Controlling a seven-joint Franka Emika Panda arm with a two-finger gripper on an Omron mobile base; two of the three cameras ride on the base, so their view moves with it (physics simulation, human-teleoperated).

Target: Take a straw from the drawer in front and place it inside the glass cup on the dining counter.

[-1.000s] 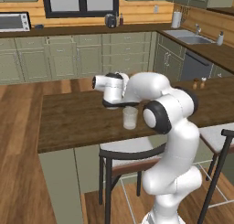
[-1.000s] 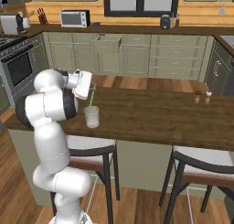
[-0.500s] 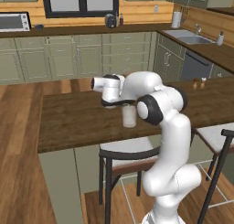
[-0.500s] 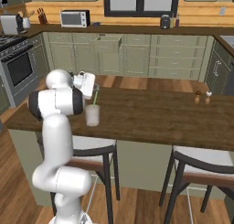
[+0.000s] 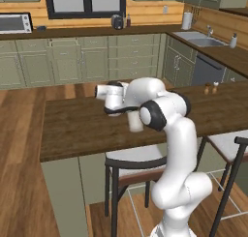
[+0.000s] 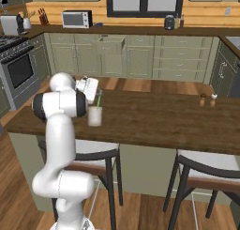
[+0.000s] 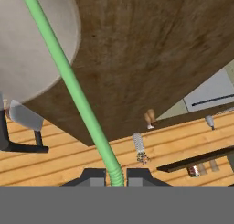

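Thin light-green plastic straw [image 7: 75,93] pinched between the two small dark fingers of the white arm's gripper [image 7: 115,178], jaws pressed together on the ribbed, bendy section at its near end. In the hand view the straw runs from 6 o'clock up toward 11 o'clock, its far end passing over the pale round mouth of the small clear whitish tumbler [image 7: 32,45]; whether the tip is inside the rim or just above it, cannot tell from there. From the right base view the straw [image 6: 98,101] stands nearly upright, its lower end at or in the glass cup [image 6: 95,116], which sits on the long dark-brown wood-grain tabletop of the dining counter [image 6: 154,118], near the edge facing the stools. Left base view: cup [image 5: 136,121] half hidden behind the arm's elbow. Judgement on handling: straw is very light, slender, smooth, somewhat flexible, so little squeeze is needed; too hard would crush it. Held at the corrugated end it can pivot or droop, and the long free length wobbles. Tumbler looks light and tippable; a sideways nudge from the straw or fingers could tip it. Best released only once the tip is well below the rim.
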